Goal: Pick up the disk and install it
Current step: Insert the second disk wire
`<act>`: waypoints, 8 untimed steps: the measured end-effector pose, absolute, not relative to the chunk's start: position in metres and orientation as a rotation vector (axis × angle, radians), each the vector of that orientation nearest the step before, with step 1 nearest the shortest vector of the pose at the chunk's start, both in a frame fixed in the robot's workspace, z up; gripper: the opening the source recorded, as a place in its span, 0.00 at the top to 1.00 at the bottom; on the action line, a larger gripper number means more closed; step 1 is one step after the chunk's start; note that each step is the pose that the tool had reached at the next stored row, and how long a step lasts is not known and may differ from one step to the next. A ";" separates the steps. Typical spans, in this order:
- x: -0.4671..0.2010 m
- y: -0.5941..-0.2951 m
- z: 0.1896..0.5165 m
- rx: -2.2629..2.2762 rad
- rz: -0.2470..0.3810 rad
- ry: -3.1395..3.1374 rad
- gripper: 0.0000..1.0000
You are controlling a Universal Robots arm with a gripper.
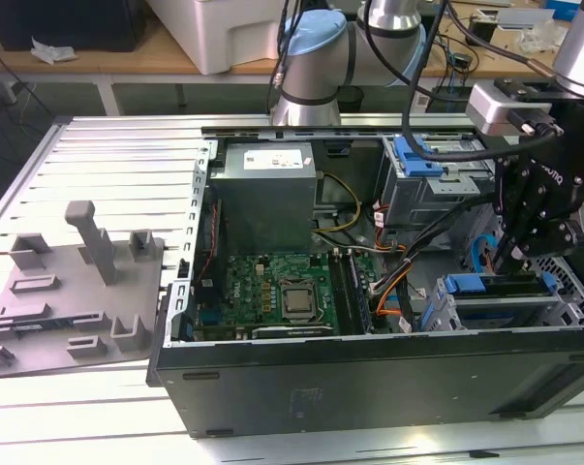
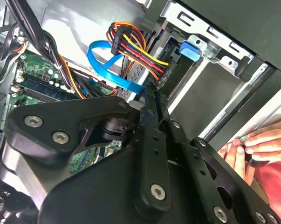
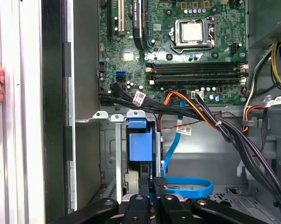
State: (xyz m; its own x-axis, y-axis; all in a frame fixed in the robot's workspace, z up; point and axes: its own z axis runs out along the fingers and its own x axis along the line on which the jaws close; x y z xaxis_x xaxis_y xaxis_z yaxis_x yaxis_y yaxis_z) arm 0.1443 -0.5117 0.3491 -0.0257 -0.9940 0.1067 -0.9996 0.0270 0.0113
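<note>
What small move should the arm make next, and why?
Probably ease the hand straight down, slowly. It hangs just above the disk, which sits at the top of the bay with its blue rail showing, and cables run close beside it.

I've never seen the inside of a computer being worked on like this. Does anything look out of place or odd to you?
One thing: a person's hands are at the edge of the table, beyond the open computer case and away from the gripper working at the drive cage. The loose blue cable lies looped on the case floor. No damage shows.
</note>
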 end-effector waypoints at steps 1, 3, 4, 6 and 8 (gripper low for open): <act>0.144 -0.511 0.349 2.129 0.107 -2.186 0.84; 0.144 -0.509 0.349 2.126 0.113 -2.183 0.84; 0.145 -0.509 0.349 2.125 0.116 -2.182 0.84; 0.145 -0.507 0.349 2.121 0.124 -2.178 0.84; 0.145 -0.507 0.349 2.117 0.131 -2.174 0.84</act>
